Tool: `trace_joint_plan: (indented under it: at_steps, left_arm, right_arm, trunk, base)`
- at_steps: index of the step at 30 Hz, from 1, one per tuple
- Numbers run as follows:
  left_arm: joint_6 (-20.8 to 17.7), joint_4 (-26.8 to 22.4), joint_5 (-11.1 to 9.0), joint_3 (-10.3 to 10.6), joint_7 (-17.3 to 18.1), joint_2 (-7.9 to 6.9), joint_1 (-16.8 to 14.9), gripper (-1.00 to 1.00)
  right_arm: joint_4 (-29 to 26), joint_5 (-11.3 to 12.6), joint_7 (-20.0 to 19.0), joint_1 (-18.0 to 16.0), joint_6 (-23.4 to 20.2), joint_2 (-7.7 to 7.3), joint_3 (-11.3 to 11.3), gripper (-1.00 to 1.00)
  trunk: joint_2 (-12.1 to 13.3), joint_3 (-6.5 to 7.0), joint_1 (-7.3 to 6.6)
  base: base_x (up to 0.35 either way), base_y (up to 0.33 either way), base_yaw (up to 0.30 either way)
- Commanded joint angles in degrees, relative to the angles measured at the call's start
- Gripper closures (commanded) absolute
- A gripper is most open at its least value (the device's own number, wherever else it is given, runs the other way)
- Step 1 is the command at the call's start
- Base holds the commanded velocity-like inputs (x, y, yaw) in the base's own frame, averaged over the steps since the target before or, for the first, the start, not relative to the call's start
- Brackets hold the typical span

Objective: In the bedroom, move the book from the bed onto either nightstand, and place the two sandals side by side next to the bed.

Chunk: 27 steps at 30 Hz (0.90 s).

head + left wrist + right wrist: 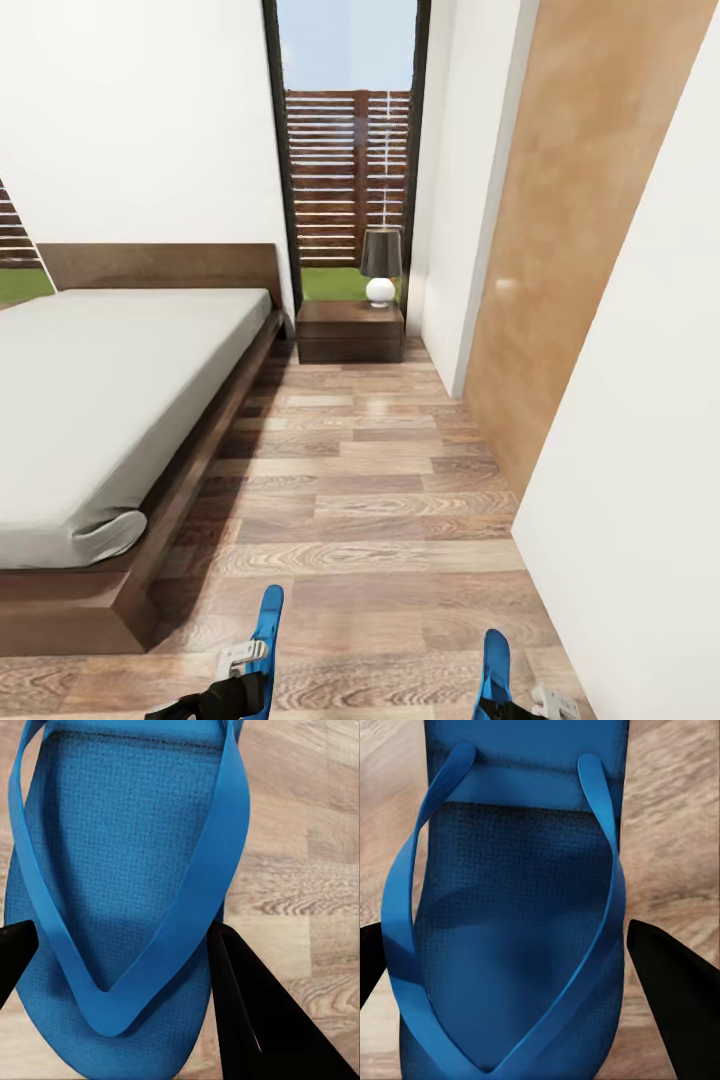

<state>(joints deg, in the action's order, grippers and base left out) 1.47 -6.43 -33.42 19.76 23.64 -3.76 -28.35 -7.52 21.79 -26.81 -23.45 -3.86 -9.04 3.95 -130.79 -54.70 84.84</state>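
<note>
Each blue sandal is sitting between narrowed jaws: the left gripper (120, 967) is clasping the left sandal (112, 885), the right gripper (502, 975) the right sandal (510, 907). The head view is adding the bed (110, 400) leftward, the nightstand (350, 335) ahead, and bare floor (370, 500) running between.

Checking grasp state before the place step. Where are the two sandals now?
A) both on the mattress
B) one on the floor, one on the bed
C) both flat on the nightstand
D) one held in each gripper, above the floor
D: the left gripper is shut on one blue sandal and the right gripper on the other sandal, over the wood floor beside the bed.
</note>
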Motion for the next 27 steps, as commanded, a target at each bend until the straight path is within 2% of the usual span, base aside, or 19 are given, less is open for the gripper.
trace_joint_plan:
  at_steps: [1, 27]
  left_arm:
    - [0.2, 0.0, -0.3, 0.4, 0.3, -0.02, 0.0, 1.0]
    - [0.2, 0.0, -0.3, 0.4, 0.3, -0.02, 0.0, 1.0]
  right_arm:
    - [0.0, 0.2, -0.3, 0.0, -0.4, 0.0, 0.4, 1.0]
    - [0.0, 0.2, -0.3, 0.0, -0.4, -0.02, 0.4, 1.0]
  trunk:
    - [0.0, -0.05, 0.02]
    - [0.0, -0.05, 0.02]
  base:
    - [0.332, 0.0, 0.0]
    - [0.332, 0.0, 0.0]
